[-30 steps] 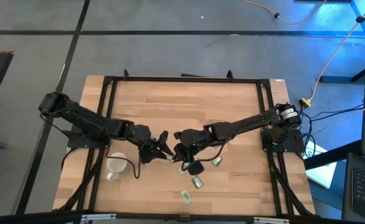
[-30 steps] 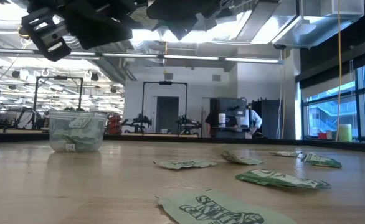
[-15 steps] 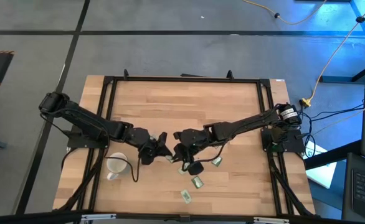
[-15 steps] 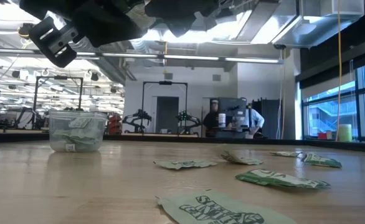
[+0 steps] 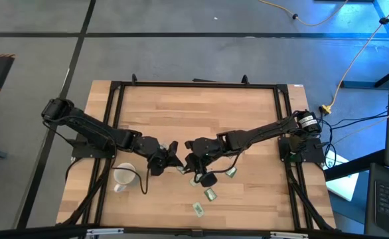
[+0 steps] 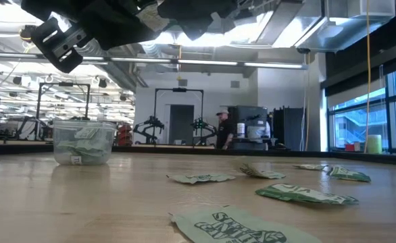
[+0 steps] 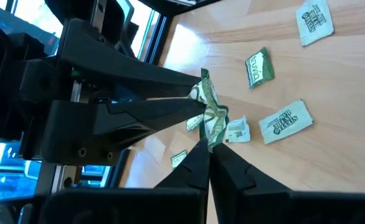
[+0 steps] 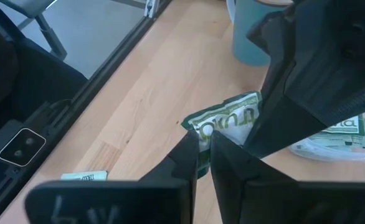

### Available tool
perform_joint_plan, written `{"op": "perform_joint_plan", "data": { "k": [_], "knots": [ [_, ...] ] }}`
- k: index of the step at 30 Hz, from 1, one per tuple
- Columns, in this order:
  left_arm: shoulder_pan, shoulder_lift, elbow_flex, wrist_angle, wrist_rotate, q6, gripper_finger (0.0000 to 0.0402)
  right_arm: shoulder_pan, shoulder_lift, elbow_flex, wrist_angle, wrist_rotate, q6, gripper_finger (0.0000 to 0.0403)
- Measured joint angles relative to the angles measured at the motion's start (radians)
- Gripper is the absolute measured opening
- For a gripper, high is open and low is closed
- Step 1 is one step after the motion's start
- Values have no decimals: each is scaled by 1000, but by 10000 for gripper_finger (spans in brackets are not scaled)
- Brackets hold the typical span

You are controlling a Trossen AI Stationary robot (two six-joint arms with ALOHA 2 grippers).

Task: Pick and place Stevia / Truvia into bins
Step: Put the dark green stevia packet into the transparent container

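Observation:
Both grippers meet in mid-air above the table's middle, each shut on one crumpled green and white sachet [image 7: 208,115], also in the right wrist view [image 8: 227,122]. My left gripper [image 5: 176,162] comes from the table's left, my right gripper [image 5: 186,164] from the right. The clear cup [image 6: 83,142] stands on the table with several sachets in it. More sachets lie flat on the wood [image 5: 231,172], [image 5: 210,194], [image 5: 198,209]. My left gripper pinches the sachet's crumpled lower part [image 7: 216,134] between its two fingertips, which come slanting down from the table's left. The sachet is clear of the table. My right gripper pinches the same sachet by its opposite end [image 8: 201,138] between its two fingers, slanting down from the table's right; the sachet spans the short gap between the two grippers.
A white mug [image 5: 123,176] stands near the table's left front, below the left arm. A black frame rail [image 5: 194,84] runs round the tabletop. Loose sachets [image 6: 303,194] are scattered over the near right part of the table.
My left gripper, open on either side of the sachet a second ago, has shut on it and rolled a little at the wrist. My right gripper has kept its hold and its place. The sachet stays in mid-air between them.

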Motion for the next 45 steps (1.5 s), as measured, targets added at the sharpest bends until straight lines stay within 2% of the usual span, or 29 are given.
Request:
{"op": "perform_joint_plan", "data": {
  "k": [3, 10, 14, 18, 23, 29, 33, 40, 45],
  "knots": [
    [0, 0, 0, 0, 0, -48, 2, 0, 0, 0, -7, 15, -2, 71],
    [2, -1, 0, -12, -1, -245, 2, 0, -48, 0, -94, 154, -12, 141],
    [8, -24, 1, -94, -71, -476, 2, 0, -96, 0, -181, 194, 24, 154],
    [48, -79, 3, -283, -100, -743, 2, 0, -113, 0, -294, 258, 60, 155],
    [129, -145, 34, -617, -12, -1024, 2, -18, -116, 0, -388, 284, 79, 155],
    [269, -152, 81, -814, 193, -1242, 2, -58, -116, 0, -369, 286, 85, 155],
    [336, -121, 81, -891, 254, -1315, 3, -74, -116, 0, -352, 285, 85, 155],
    [411, -43, 81, -934, 396, -1313, 2, -74, -116, 0, -349, 284, 81, 155],
    [431, 2, 81, -932, 391, -1309, 3, -74, -116, 0, -349, 284, 81, 155]
  ]
}}
